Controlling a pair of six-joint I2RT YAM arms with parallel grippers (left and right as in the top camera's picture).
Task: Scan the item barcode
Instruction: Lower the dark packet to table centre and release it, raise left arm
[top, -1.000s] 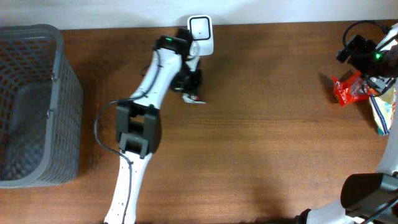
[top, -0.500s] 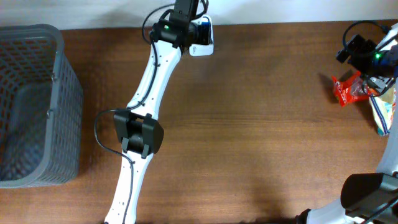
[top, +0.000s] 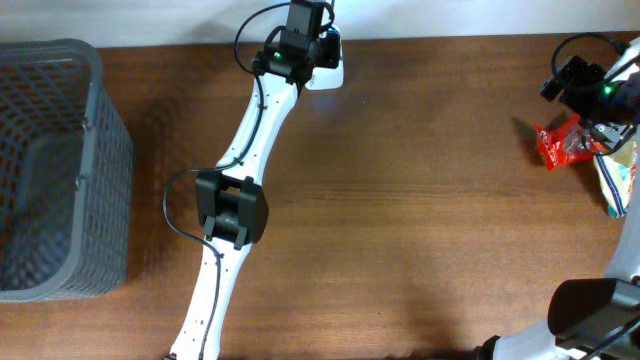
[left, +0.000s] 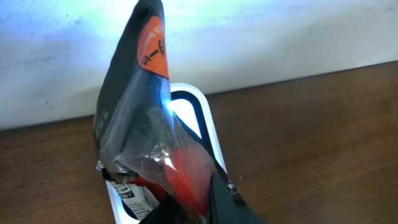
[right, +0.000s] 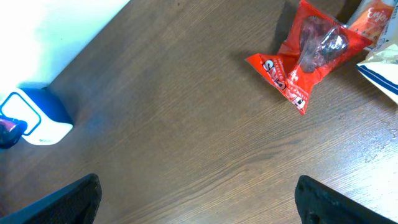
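The left hand (top: 312, 40) is pinched narrow on a dark snack packet (left: 149, 124) with an orange label. It holds the packet upright just in front of the white scanner (left: 208, 127), which stands at the far edge of the worktop (top: 420, 220) against the pale wall. From the left wrist view the packet covers most of the scanner's window, and a bright glint falls on its crinkled film. Whether the barcode faces the window cannot be told. The right hand (right: 199, 208) hangs well apart at the right end, fingers spread wide and holding nothing, above a red packet (right: 305, 53) lying flat beside a white and blue packet (right: 382, 68). A grey basket (top: 110, 150) sits at the left end.
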